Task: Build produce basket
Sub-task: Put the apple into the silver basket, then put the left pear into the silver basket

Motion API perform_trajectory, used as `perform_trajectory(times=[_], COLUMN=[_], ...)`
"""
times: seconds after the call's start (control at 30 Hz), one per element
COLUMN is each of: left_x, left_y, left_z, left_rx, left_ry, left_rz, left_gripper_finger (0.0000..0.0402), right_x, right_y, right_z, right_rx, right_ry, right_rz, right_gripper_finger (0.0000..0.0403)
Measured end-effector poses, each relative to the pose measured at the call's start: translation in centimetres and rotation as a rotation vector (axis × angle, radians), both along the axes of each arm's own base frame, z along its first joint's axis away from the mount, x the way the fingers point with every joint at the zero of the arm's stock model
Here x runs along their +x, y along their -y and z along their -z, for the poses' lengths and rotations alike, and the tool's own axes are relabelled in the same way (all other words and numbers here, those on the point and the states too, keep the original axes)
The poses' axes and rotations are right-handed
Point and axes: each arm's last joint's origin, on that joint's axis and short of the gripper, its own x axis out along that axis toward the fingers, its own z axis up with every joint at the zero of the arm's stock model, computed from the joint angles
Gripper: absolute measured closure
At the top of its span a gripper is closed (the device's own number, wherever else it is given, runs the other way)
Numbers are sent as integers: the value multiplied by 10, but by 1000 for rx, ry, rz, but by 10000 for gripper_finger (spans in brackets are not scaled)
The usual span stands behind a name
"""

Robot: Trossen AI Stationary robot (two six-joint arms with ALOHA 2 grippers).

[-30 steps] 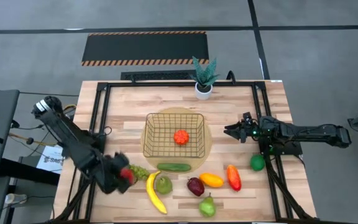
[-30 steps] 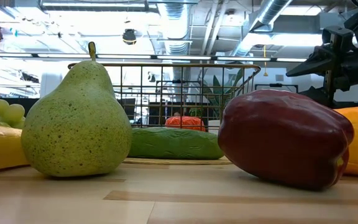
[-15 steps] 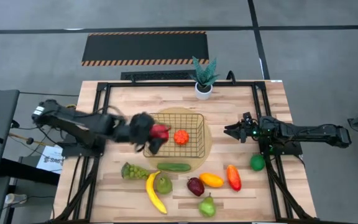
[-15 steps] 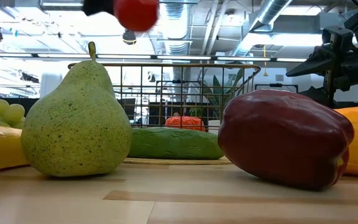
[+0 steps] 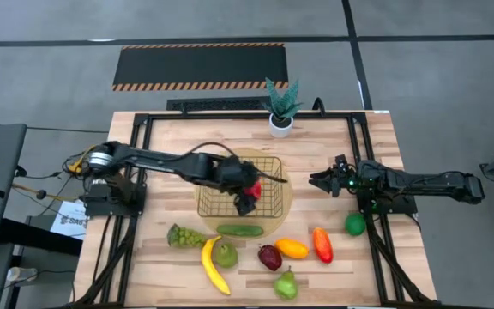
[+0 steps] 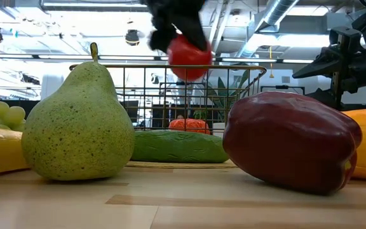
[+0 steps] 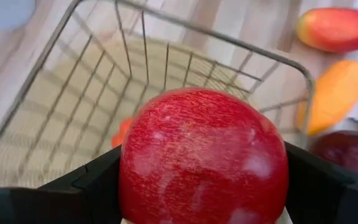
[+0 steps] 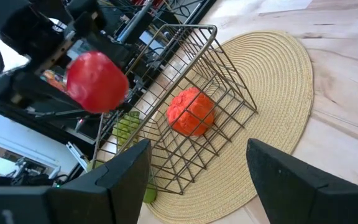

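Left claw (image 5: 249,190) is clamped on the red apple (image 7: 202,158), held above the basket (image 5: 211,184), over its interior. Right claw (image 5: 319,180) is spread, waiting beside the basket.

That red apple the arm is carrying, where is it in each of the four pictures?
High view: red apple in the left gripper, over the basket.
Low view: apple above the basket rim.
Left wrist view: apple fills the middle.
Right wrist view: apple above the basket.
Shared landmark: the basket.
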Motion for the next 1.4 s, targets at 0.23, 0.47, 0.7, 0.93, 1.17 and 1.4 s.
perform_trajectory(times=[0.23, 0.47, 0.7, 0.93, 1.17, 1.4], left_x=[43, 60, 60, 59, 59, 57], left_y=[-2, -1, -5, -5, -6, -13], left_z=[28, 47, 49, 49, 49, 12], left_rx=[28, 11, -16, -14, -21, -70], left_ry=[-53, -85, -84, -89, -90, -104], left_rz=[155, 256, 304, 307, 302, 313], left_gripper_finger=[89, 86, 61, 34, 11, 11], right_x=[0, 0, 0, 0, 0, 0], right_y=[0, 0, 0, 0, 0, 0], right_z=[0, 0, 0, 0, 0, 0], right_rx=[0, 0, 0, 0, 0, 0], right_ry=[0, 0, 0, 0, 0, 0], right_rz=[0, 0, 0, 0, 0, 0], right_gripper_finger=[117, 117, 117, 117, 117, 117])
